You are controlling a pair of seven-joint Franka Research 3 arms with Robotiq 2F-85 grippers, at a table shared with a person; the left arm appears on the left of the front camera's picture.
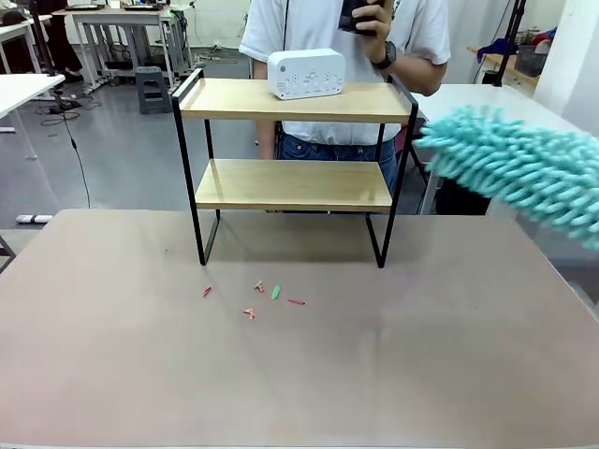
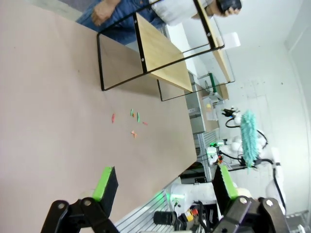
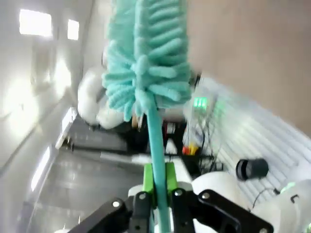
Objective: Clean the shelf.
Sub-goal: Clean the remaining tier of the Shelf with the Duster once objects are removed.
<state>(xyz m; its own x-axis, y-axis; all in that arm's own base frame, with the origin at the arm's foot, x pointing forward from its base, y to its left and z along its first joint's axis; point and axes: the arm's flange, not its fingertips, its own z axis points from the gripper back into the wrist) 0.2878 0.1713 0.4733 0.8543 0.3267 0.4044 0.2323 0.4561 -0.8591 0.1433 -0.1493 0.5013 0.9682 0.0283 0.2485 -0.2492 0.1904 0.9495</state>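
Plainly, one shelf [image 1: 292, 159] with two boards stands at upper centre of the front view, on the far part of the desk [image 1: 421, 355]. Its thin frame looks light and likely to slide if pushed hard. One duster [image 1: 524, 168] shows at the right edge, with a soft fluffy head and a thin stiff handle. It is best held by that handle, where the right gripper [image 3: 159, 178] has its jaws clenched. The left gripper [image 2: 164, 183] has its jaws released and empty. One white box [image 1: 306, 73] sits on the top board, and about five scraps [image 1: 275, 292] lie below the shelf.

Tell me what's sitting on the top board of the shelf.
A white boxy device sits mid-board on the shelf. The board right behind it is covered from view.
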